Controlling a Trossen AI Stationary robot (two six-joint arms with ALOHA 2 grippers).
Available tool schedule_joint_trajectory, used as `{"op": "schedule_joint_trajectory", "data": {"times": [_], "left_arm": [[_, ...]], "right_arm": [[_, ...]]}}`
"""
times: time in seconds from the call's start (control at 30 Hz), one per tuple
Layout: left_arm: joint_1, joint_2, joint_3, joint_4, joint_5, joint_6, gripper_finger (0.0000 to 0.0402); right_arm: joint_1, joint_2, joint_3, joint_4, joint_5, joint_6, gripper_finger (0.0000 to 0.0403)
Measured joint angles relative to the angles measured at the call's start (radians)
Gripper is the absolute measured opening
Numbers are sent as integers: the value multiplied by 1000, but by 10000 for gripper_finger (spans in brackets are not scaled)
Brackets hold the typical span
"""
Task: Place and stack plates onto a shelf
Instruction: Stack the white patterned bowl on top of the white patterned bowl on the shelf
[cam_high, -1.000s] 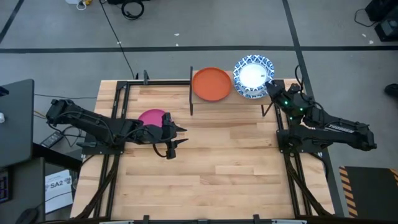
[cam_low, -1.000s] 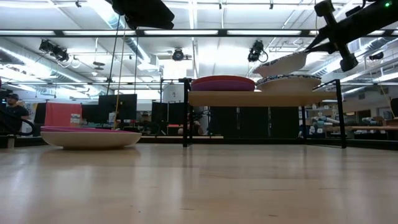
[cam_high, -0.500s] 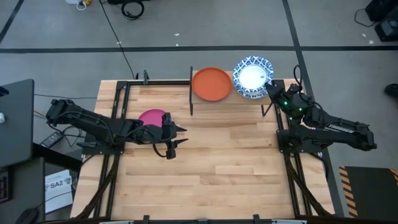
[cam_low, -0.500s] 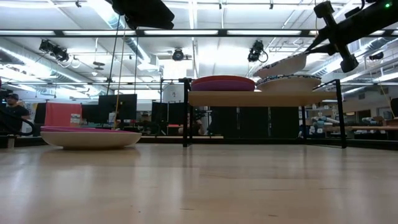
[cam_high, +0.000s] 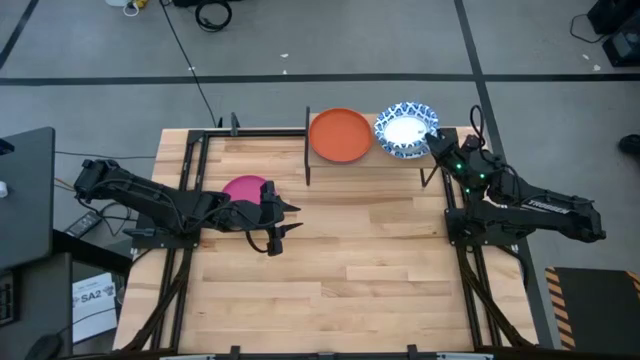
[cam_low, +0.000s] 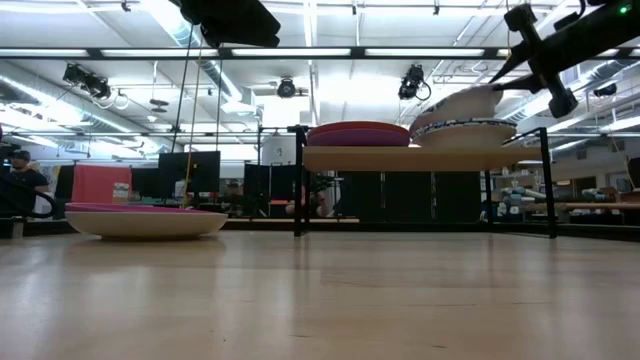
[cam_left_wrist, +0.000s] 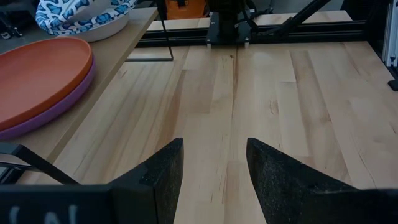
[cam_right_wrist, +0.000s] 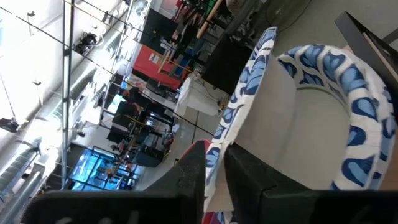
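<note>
Resting on the tabletop (cam_high: 330, 250) on the shelf's left side, the magenta plate (cam_high: 246, 188) lies just beside the idle left tool (cam_high: 278, 222), its fingers spread and empty. On the shelf (cam_low: 410, 157) the orange plate (cam_high: 340, 134) tops a purple plate (cam_left_wrist: 53, 112). Beside it, the right tool (cam_high: 432, 141) pinches a tilted blue-rimmed plate (cam_high: 406, 129) over a blue-rimmed stack (cam_low: 465, 131)

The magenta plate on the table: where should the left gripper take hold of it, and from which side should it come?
Probably by the rim. The magenta plate lies flat and right way up on the table, its shallow wall flaring above the cream underside, so one finger can go over the edge. The open left gripper sits beside it and could come from that near side.
</note>
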Motion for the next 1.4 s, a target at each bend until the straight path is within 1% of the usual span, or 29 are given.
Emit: {"op": "schedule_joint_trajectory", "data": {"times": [0.3,0.43,0.63,0.8,0.97,1.17,1.27,1.4], "left_arm": [[0,0,0,0,0,0,183],[0,0,0,0,0,1,183],[0,0,0,0,0,1,183],[0,0,0,0,0,1,183],[0,0,0,0,0,1,183],[0,0,0,0,0,1,183],[0,0,0,0,0,0,183],[0,0,0,0,0,0,183]], "right_arm": [[0,0,0,-27,7,-8,130],[0,0,0,-26,34,-106,158],[-1,0,0,-24,40,-243,197],[0,0,0,-37,2,-386,225],[-1,0,0,-97,-50,-488,237],[-1,0,0,-219,-103,-513,237],[0,0,0,-239,-128,-563,237],[0,0,0,-239,-130,-573,236]]}}
